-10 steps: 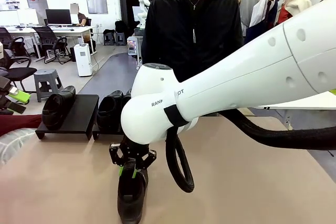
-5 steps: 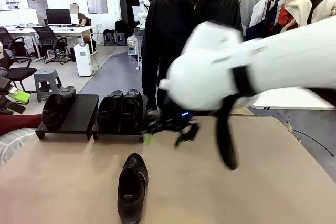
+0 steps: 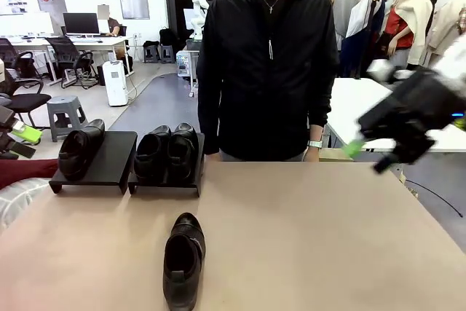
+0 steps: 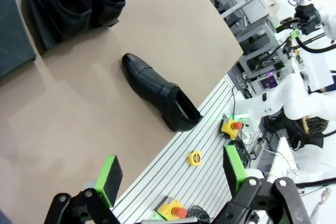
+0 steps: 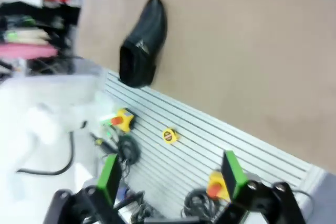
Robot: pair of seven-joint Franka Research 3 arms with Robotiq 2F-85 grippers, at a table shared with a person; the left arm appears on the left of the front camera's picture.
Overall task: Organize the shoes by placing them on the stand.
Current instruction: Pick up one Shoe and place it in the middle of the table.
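Left stand point(image 3: 109, 152): a low black platform is sitting at the far left of the table point(image 3: 306, 231); it is carrying one black shoe point(image 3: 79, 148), which is lying along the stand's left part with its opening facing the camera.
Right stand point(image 3: 193, 180): a second black platform is standing just beside the first, nearer the middle; it is holding a pair of shoes point(image 3: 166, 152) set side by side, touching each other, and taking up nearly its whole top.
Loose shoe point(image 3: 183, 258): the fourth black shoe is lying on the tan tabletop, near the robot's edge and well apart from both stands, in front of the right stand; the left wrist view is showing its heel opening turned toward the table's ribbed metal edge point(image 4: 173, 163).
Right gripper point(image 3: 370, 155): it is hanging in the air at the right of the front view, above the table's far right corner, blurred; its green pads are standing wide apart in its own wrist view with nothing between them.
Left gripper point(image 4: 170, 177): its fingers are spread wide in its wrist view, holding nothing, looking down on the near table edge.
Person point(image 3: 268, 63): someone in a black zipped jacket is standing at the far side, hands down at the table edge.
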